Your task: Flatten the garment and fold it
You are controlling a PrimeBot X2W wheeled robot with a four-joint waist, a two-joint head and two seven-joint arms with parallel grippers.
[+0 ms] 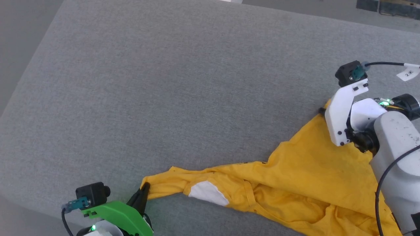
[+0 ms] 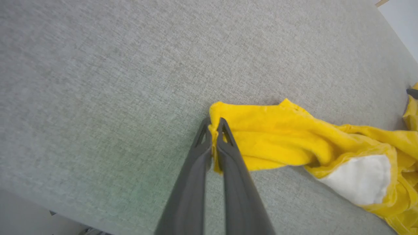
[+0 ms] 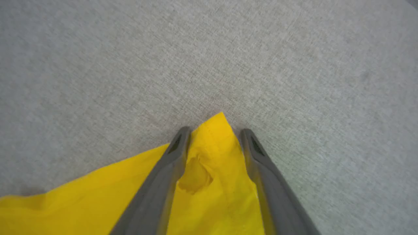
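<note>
Your garment (image 1: 295, 170) lies crumpled along the lower right of the head view on the grey fabric-covered desk (image 1: 183, 85). It stretches from a narrow bunched end at the lower left-centre to a pointed corner at the right edge. One white patch (image 1: 208, 193) of its print shows near the bottom centre, among the folds. The shirt is not flat: creases and rolled edges run across it.

Your left gripper (image 1: 143, 193) sits in the lower left of the head view, under its green wrist mount (image 1: 118, 214). In the left wrist view you see the left gripper (image 2: 214, 122) pressed together on the narrow yellow end, with a thin fold of cloth pinched between the two dark fingers. From there the garment (image 2: 277, 137) trails toward the right edge of that frame, and the white patch (image 2: 359, 179) shows at the lower right.

Your right arm comes in at the right edge of the head view, and its white wrist bracket (image 1: 341, 114) covers the far corner of the shirt. In the right wrist view, the right gripper (image 3: 216, 131) stands spread, one finger on each side of the garment (image 3: 65, 209) where it narrows to a pointed corner. The yellow tip pokes up just past the fingertips. The fingers are not closed on the cloth.
</note>
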